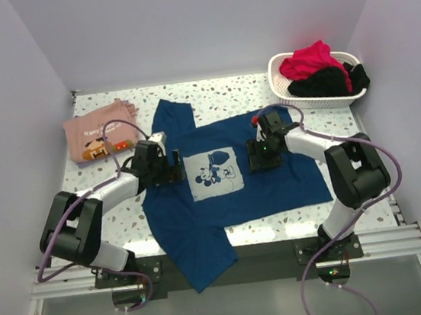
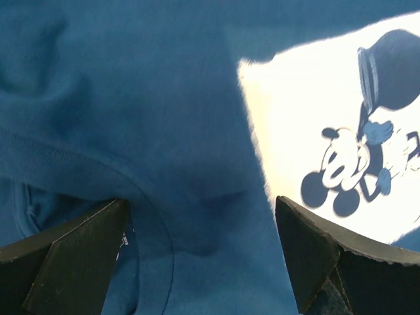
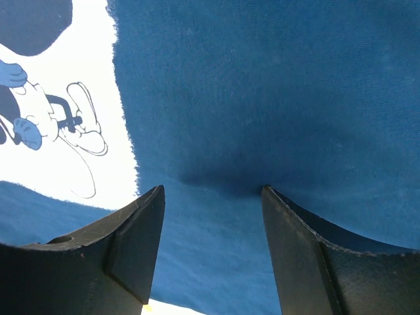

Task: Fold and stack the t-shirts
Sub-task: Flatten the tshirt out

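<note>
Speckled counter [image 1: 226,98] carried the dark blue tee [image 1: 202,212] flat. The left pincer [image 1: 172,167] and right pincer [image 1: 262,153], both spread, flanked its print, equally near. The salmon-pink tee [image 1: 98,133] lay folded far-left.

Dark blue t-shirt [image 1: 229,186], pale mouse print [image 1: 215,173]

The top camera looks down from above and behind the near edge of the desk [image 1: 225,92], taking in all four corners. Each wrist camera points down, very close to the blue shirt [image 1: 203,220], one left of centre, one right. All three views share its pale print [image 1: 214,172].
</note>
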